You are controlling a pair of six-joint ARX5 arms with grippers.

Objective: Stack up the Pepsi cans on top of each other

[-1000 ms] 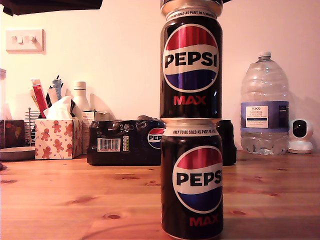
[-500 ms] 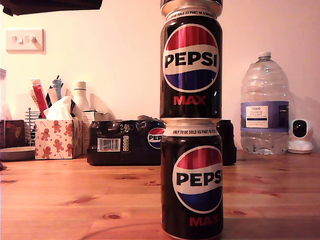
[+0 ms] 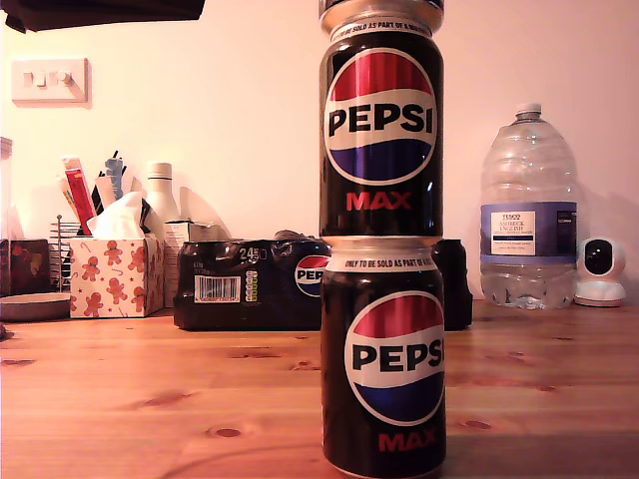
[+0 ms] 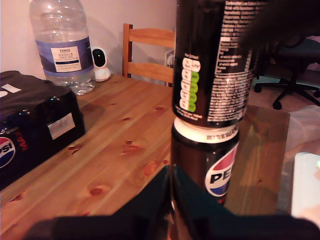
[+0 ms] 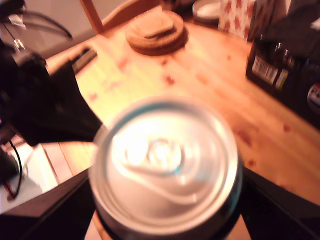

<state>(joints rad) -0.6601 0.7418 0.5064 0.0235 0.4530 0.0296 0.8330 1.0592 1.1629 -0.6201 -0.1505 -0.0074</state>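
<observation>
1. Nearest in the exterior view, the bottom Pepsi can [image 3: 382, 357] stands on the wooden table [image 3: 150, 389] with the middle Pepsi can [image 3: 380, 130] on it; a third rim [image 3: 381, 14] sits at twelve o'clock.
2. Only my second wrist view shows the top can's lid [image 5: 165, 165]; my second gripper [image 5: 165, 200] flanks it, grip unclear.
3. My first gripper [image 4: 170, 200] sits at the bottom can, grip unclear.
4. Behind: shrink-wrapped multipack [image 3: 255, 284] of cans, tissue box [image 3: 115, 274] with tissues, water bottle [image 3: 528, 215].

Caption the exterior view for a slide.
Three stacked Pepsi cans on a wooden table, multipack behind.
</observation>
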